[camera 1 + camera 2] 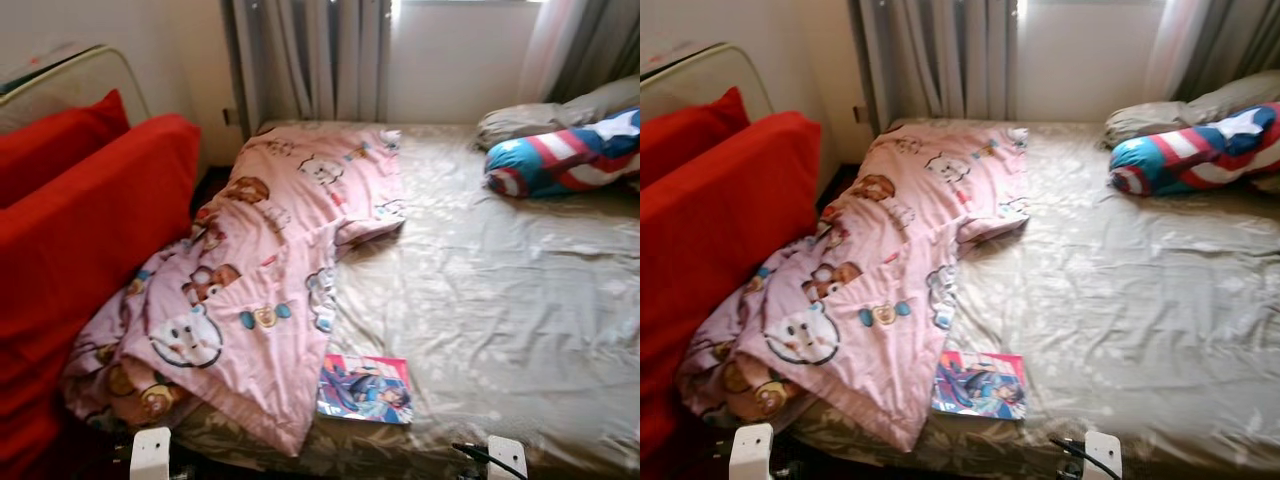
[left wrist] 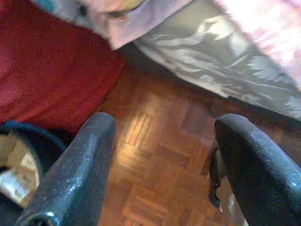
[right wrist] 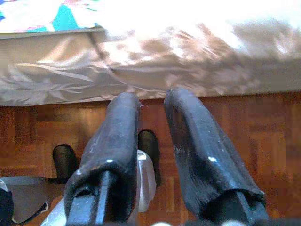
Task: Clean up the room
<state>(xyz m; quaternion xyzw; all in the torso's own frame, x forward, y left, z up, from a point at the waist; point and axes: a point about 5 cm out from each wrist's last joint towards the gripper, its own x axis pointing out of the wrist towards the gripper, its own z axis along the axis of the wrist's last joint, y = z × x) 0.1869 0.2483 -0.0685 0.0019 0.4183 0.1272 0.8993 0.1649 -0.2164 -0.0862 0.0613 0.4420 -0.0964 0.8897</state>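
While both arms hang low at the foot of the bed (image 1: 500,300), you have nothing in hand. Left pincer (image 2: 160,165): fingers spread wide, empty, over parquet floor (image 2: 155,155) beside the bed's edge. Right pincer (image 3: 153,141): fingers nearly together, a thin gap between them, nothing held, also over the floor just off the bed's side.

On the bed, taking its left side: a pink blanket (image 1: 270,260) with cartoon animals, rumpled, spilling over the left edge and near corner. A book (image 1: 365,388) with a bright cover lies flat near the foot of the bed, one edge tucked just beside or under the blanket's corner; you cannot tell which. At the far right of the bed: a striped bolster (image 1: 565,155) in red, white and blue, with a grey pillow (image 1: 545,115) behind it, touching.

Left of the bed: red cushions (image 1: 90,220), close against the blanket. Curtains (image 1: 310,60) hang behind the bed's far end. In the left wrist view, a dark bin (image 2: 23,160) with paper in it sits on the floor near the red fabric.
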